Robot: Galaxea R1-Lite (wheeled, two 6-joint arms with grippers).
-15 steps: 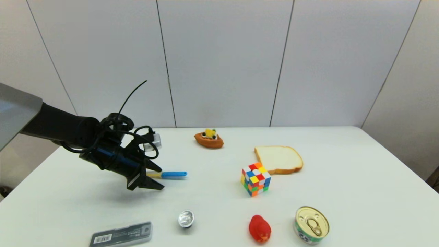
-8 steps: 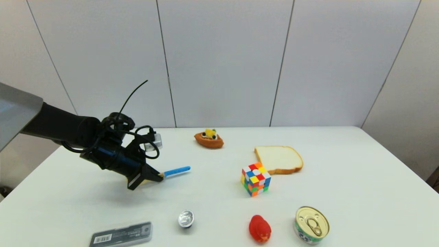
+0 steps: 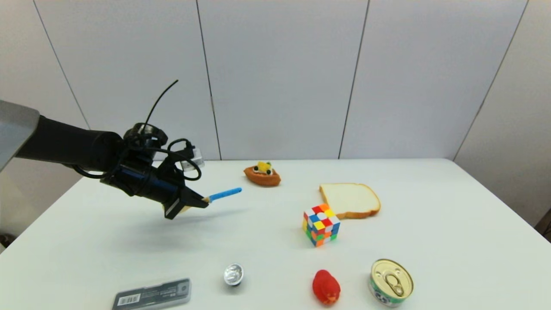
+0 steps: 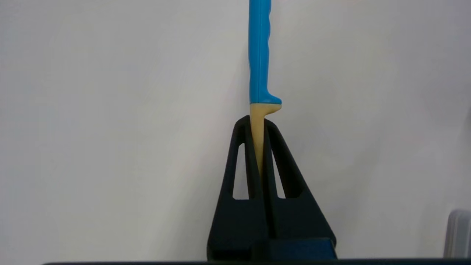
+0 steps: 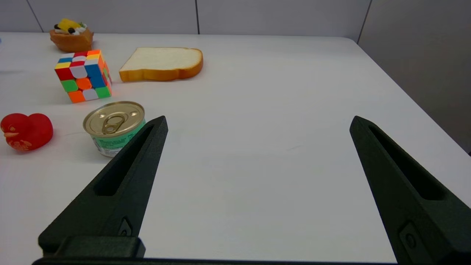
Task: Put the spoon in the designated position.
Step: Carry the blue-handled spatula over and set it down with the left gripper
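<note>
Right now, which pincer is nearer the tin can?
Right. The right pincer hangs open just beside the tin can. The left pincer, shut on the spoon, is far across the table.

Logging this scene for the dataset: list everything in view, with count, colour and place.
spoon: 1, blue handle, pale yellow neck; held above the table's left part
fruit tart: 1, orange-brown; far centre
bread slice: 1, white, tan crust; right of centre
puzzle cube: 1, multicoloured; before the bread
duck: 1, red; near edge
can: 1, gold lid, green label; right of duck
foil cup: 1, silver; near centre
case: 1, grey; near left
table: 1, white
left gripper: black, fingers shut on spoon
right gripper: black, open, over table's right
</note>
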